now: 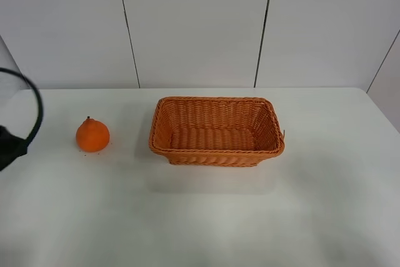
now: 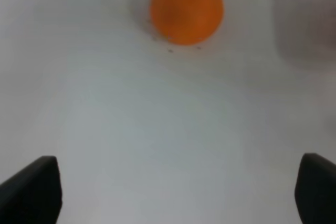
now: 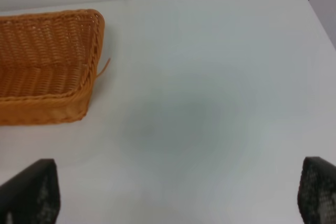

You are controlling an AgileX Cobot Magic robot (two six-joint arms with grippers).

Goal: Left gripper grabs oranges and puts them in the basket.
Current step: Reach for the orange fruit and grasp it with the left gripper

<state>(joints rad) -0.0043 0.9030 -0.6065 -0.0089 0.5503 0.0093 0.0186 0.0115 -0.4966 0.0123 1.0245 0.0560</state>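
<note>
Left gripper (image 2: 173, 190): released, jaws wide apart, empty, over the table (image 1: 200, 229). Orange (image 1: 92, 136): on table ahead of it, left of basket (image 1: 215, 154), apart. Right gripper (image 3: 173, 192): released, empty.

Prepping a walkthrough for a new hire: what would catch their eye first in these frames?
The bright orange stands out first, alone on the white table, to the left in the exterior view. Next is the woven basket near the middle, empty and apart from the fruit. The left gripper is open, with the orange ahead of it, not yet grasped.
</note>
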